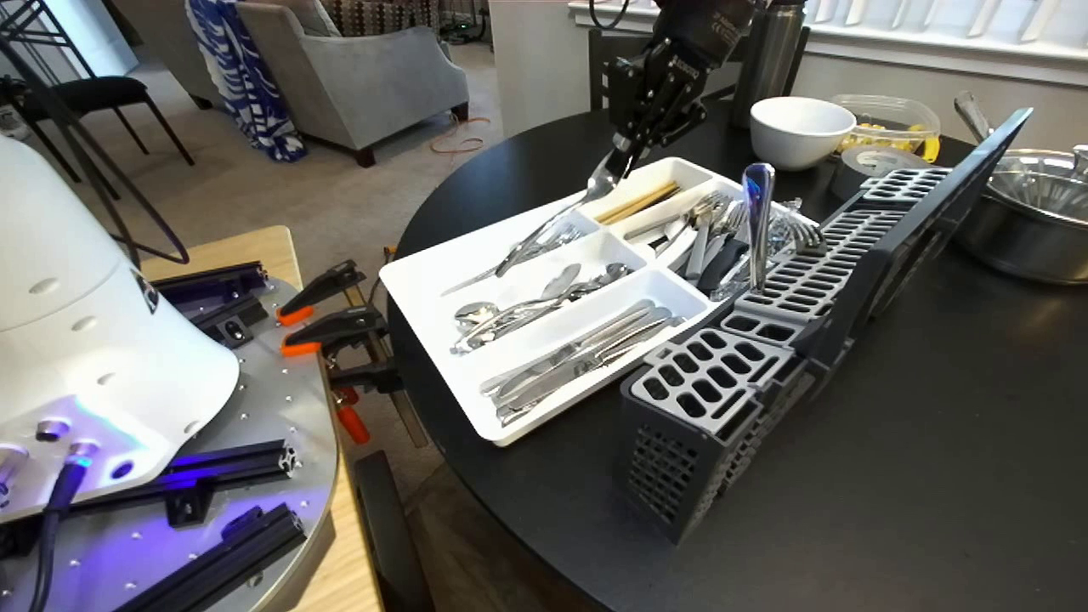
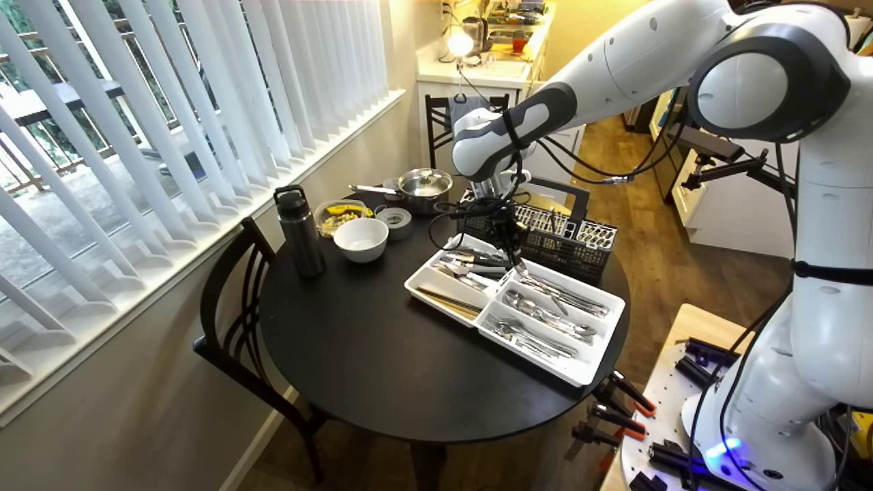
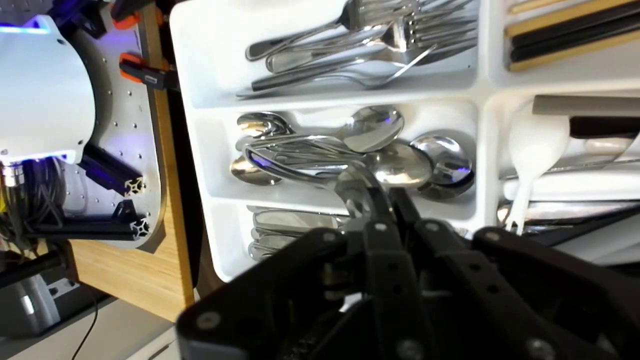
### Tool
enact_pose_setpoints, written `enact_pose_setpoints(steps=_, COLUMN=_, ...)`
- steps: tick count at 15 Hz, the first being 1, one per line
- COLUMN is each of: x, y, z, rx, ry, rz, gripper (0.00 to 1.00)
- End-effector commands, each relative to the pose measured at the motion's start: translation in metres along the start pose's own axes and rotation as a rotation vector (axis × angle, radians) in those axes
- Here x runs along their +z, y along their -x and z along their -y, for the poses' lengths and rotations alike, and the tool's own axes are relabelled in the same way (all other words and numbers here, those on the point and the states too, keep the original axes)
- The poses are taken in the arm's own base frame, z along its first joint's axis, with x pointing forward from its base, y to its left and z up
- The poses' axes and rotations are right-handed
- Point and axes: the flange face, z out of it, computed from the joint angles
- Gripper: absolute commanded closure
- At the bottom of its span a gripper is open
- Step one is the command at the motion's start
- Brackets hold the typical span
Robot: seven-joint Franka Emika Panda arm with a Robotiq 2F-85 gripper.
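- White blinds (image 2: 293, 82) line the wall beside your round, dark table (image 2: 368, 348).
- Your gripper (image 3: 391, 200) is closed on a spoon (image 1: 600, 184), clamping it at the bowl end while the handle slants down over the white tray (image 1: 425, 276).
- Under that handle, in your wrist view, more spoons (image 3: 395, 160) lie in the middle compartment (image 3: 215, 155); you cannot tell whether its tip touches them.
- Your gripper's blurred body fills the bottom of the wrist view and covers part of the knives (image 3: 295, 218).
- Forks (image 3: 395, 35) lie on the opposite side; the chopsticks (image 3: 575, 35) past them are cut off by the edge.
- Along the tray stands a dark basket (image 1: 667, 463), which your gripper partly hides in an exterior view.
- Farther out, the pot (image 1: 1024, 242) is cropped in an exterior view.
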Motion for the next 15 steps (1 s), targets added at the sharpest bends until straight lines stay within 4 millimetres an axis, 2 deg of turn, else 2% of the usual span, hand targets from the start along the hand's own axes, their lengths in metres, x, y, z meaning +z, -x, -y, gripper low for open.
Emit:
enact_pose_setpoints(steps=1, x=0.008, y=-0.003, z=0.000, rx=-0.036, ry=-0.041, rz=0.053, gripper=0.97)
enact_pose_setpoints(steps=8, x=0.045, y=-0.010, z=0.012, rx=-0.131, ry=-0.126, rz=0.050, gripper=0.97)
enact_pose_setpoints(steps=11, x=0.061, y=-0.016, z=0.011, rx=-0.160, ry=-0.124, rz=0.058, gripper=0.97)
enact_pose_setpoints(steps=12, x=0.063, y=-0.017, z=0.009, rx=-0.166, ry=-0.111, rz=0.050, gripper=0.70)
enact_pose_setpoints(steps=13, x=0.065, y=-0.017, z=0.007, rx=-0.174, ry=-0.106, rz=0.050, gripper=0.69)
enact_pose_setpoints(steps=15, x=0.064, y=-0.017, z=0.005, rx=-0.194, ry=-0.115, rz=0.046, gripper=0.57)
